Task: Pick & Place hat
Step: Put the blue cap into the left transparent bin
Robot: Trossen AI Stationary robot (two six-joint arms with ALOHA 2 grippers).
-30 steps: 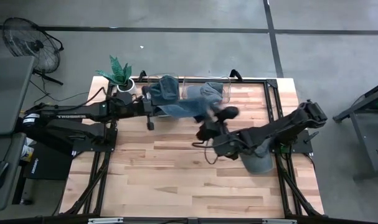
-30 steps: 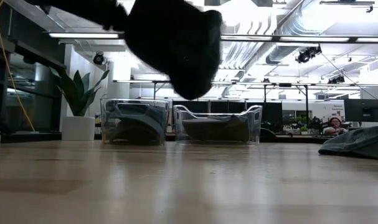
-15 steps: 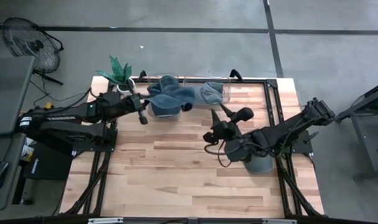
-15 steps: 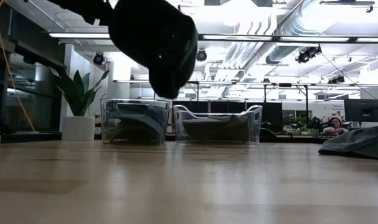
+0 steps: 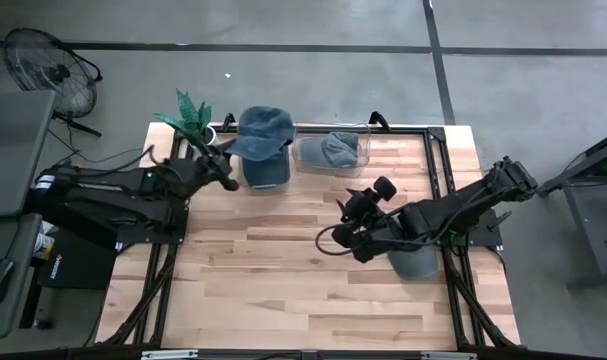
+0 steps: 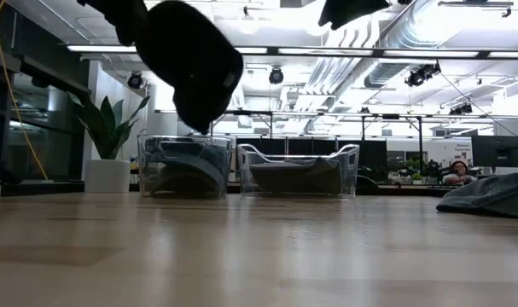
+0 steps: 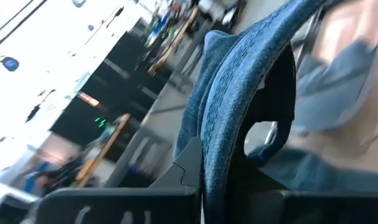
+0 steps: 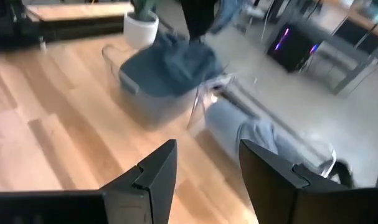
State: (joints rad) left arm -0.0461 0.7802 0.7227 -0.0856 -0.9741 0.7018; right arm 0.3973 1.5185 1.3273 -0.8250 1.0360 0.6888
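Note:
My left gripper [image 5: 223, 172] is shut on a blue denim hat [image 5: 263, 130], held in the air over the left clear bin [image 5: 266, 180] at the table's far edge. In the low view the hat [image 6: 194, 68] shows as a dark shape above that bin [image 6: 186, 166]. The bin has blue cloth in it. The right clear bin [image 5: 305, 156] holds a grey-blue hat [image 5: 335, 150]. My right gripper [image 5: 363, 215] hovers open and empty over mid-table, nearer than the bins. A grey hat [image 5: 415, 262] lies on the table beneath the right arm. My left gripper pinches the hat's edge [image 7: 217, 143] between its two fingers, on the brim side [image 5: 233, 150]. The fingers come from the table's left, slanting up. The hat is lifted clear, and its crown bulges out beyond the fingers over the left bin.
A potted plant [image 5: 191, 118] stands at the far-left corner beside the left bin. The two bins sit side by side along the far edge. Bare wood spreads over the near half of the table [image 5: 283, 290]. People sit at desks far behind the table.
My left gripper has pulled back toward the table's left and far edge, carrying the hat from between the two bins up to above the left bin; the hat has turned crown-up. My right gripper has drawn back from the bins toward the near edge.

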